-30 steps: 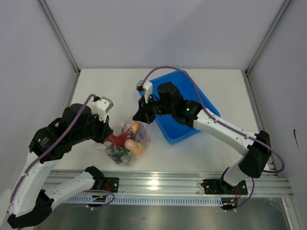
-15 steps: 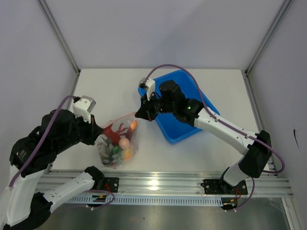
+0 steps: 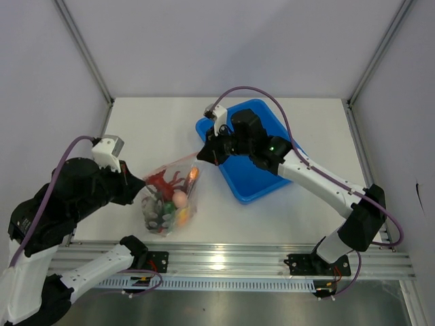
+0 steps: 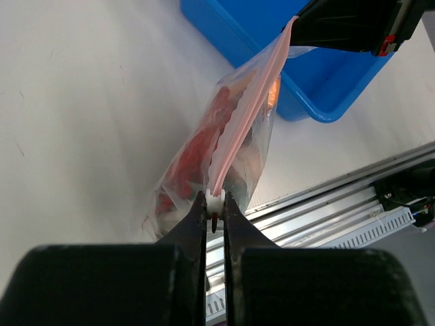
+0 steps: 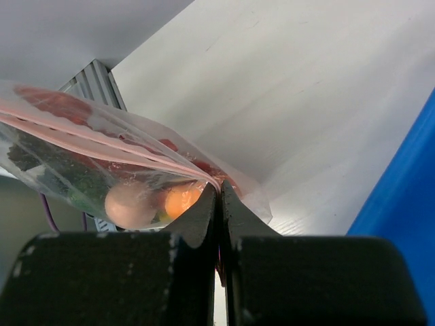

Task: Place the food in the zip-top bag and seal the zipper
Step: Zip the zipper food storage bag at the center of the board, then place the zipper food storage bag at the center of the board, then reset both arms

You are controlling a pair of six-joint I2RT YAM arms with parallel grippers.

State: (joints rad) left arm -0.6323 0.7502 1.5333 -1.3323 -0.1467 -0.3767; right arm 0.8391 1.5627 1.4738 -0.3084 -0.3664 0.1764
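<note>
Above the desk [image 3: 156, 129], beside the blue tub [image 3: 255, 178], the bag [image 3: 163, 207] is stretched between both arms, with the food [image 3: 179, 199] inside. The right end effector [image 5: 219, 193] pinches one end of the zipper [image 4: 239, 125], closed tight. The left end effector [image 4: 215, 208] is closed tight on the white slider [image 4: 215, 197] at the other end. Sealing looks nearly finished. The next move is probably to let go of the bag from up here, left gripper first.

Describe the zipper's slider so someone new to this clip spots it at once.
Left of the blue tub, a clear bag of toy food is stretched taut. Follow its pink strip to the end nearest the left gripper: the slider is the small white piece pinched between those black fingers, the only white part on the bag.
</note>
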